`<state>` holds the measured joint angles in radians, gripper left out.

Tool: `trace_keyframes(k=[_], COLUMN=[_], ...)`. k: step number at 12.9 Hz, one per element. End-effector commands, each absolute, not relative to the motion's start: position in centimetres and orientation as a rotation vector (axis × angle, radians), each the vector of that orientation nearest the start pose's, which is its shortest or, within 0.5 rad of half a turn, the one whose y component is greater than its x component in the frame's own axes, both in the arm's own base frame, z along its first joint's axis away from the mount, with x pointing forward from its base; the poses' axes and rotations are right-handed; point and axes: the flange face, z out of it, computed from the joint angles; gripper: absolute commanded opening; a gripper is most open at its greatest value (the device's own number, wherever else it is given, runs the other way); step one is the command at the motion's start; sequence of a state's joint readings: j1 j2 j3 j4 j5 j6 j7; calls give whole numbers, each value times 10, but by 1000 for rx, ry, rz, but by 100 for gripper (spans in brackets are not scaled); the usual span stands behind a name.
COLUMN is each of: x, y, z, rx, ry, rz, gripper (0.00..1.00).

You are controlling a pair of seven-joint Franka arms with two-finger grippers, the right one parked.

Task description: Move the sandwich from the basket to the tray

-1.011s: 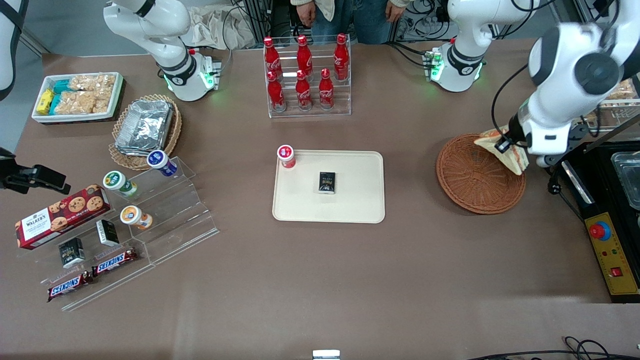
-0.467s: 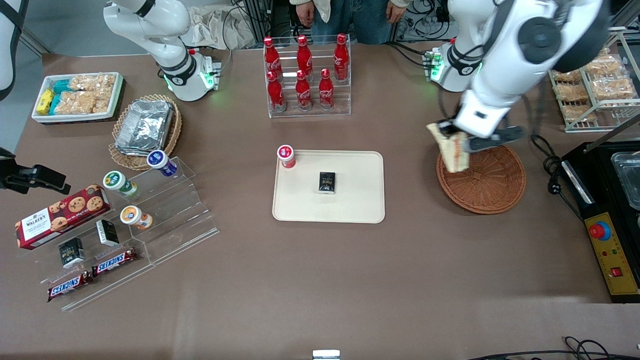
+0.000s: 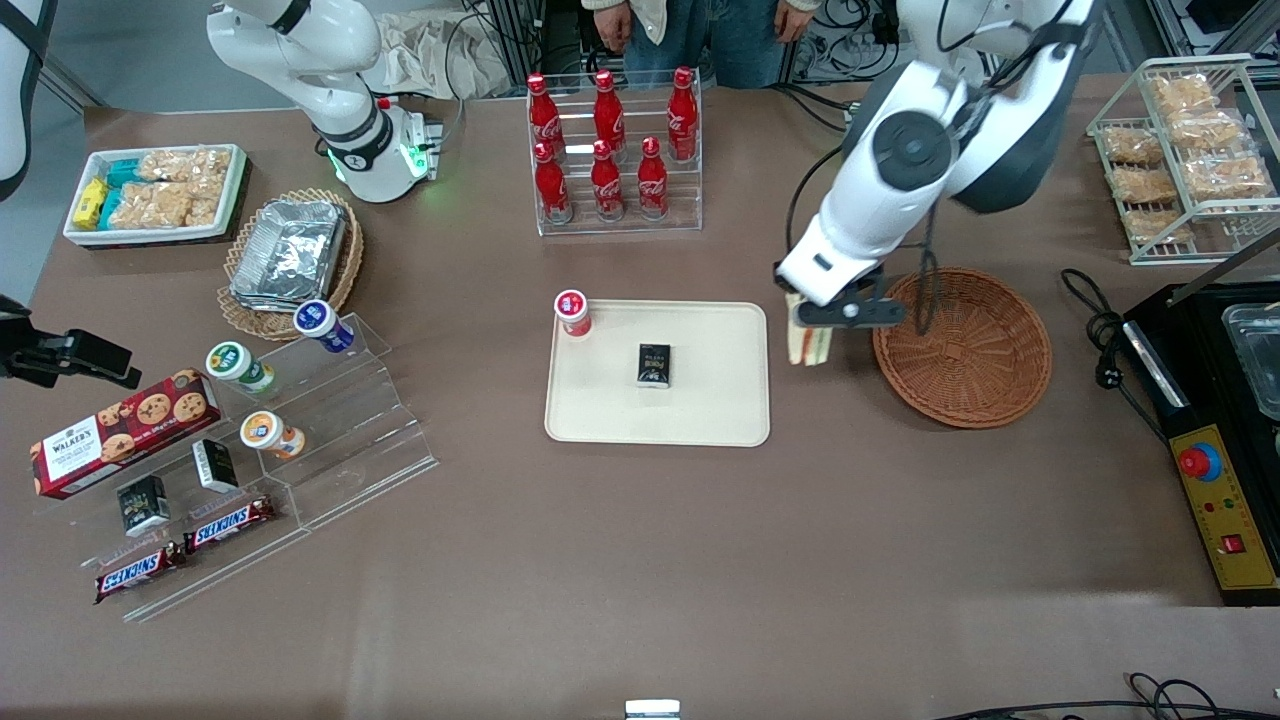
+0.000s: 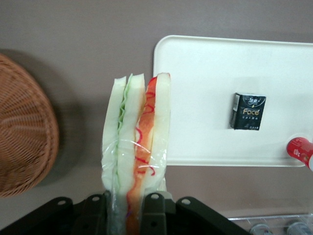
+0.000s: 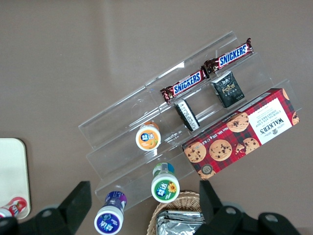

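My left gripper is shut on the wrapped sandwich and holds it in the air between the basket and the tray, just off the tray's edge. In the left wrist view the sandwich hangs from my gripper, its cut edge with green and orange-red filling showing, above bare table between the tray and the basket. The reddish-brown basket is empty.
On the tray lie a small black box and a red-capped cup at its corner. A rack of red cola bottles stands farther from the front camera. A wire rack of snacks and a black appliance sit at the working arm's end.
My gripper has carried the sandwich sideways toward the tray; it now hangs just off the tray's edge.
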<state>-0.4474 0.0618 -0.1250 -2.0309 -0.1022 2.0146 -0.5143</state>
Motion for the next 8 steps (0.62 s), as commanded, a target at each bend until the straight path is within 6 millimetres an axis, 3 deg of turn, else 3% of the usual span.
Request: trace_keyframes(k=[1, 2, 5, 6, 8], x=[467, 465, 461, 455, 453], y=[-334, -348, -353, -363, -363], z=[360, 337, 270, 255, 243], rx=[-3181, -3175, -3190, -3185, -3174], ry=[15, 44, 86, 108, 113], rz=[207, 182, 53, 58, 81], gripper=[0, 0, 0, 0, 0])
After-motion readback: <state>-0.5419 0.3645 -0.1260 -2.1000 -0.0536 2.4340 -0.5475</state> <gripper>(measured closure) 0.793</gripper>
